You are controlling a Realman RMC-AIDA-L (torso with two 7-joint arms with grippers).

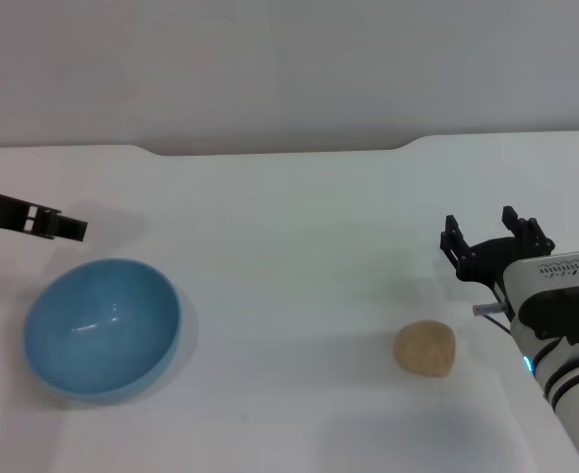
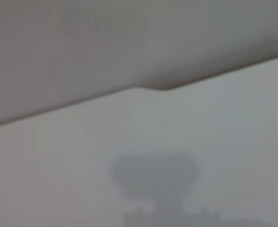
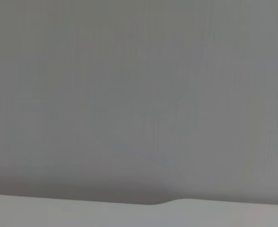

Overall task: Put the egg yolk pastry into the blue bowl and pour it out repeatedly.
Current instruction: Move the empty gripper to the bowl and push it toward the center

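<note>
Head view. White table against a grey wall. The blue bowl sits upright on the robot's left side, nothing in it, glossy inside catching light. The egg yolk pastry lies on the bare table on the robot's right side, well apart from the bowl, a tan lumpy ball.

Right gripper is over the table just beyond the pastry and slightly outboard of it; its black fingers are spread apart and hold nothing, and it is not touching the pastry. The white forearm runs off the lower right corner.

Left gripper reaches in from the left edge, just beyond the bowl's far rim, clear of it. Only a black finger shows side-on; whether it is open or closed cannot be told. Nothing is seen in it.

Left wrist view. Table surface, its far edge with a notch, wall behind, and a soft grey shadow on the table. No fingers, bowl or pastry.

Right wrist view. Mostly wall, with a thin strip of table edge. No fingers or task objects.
</note>
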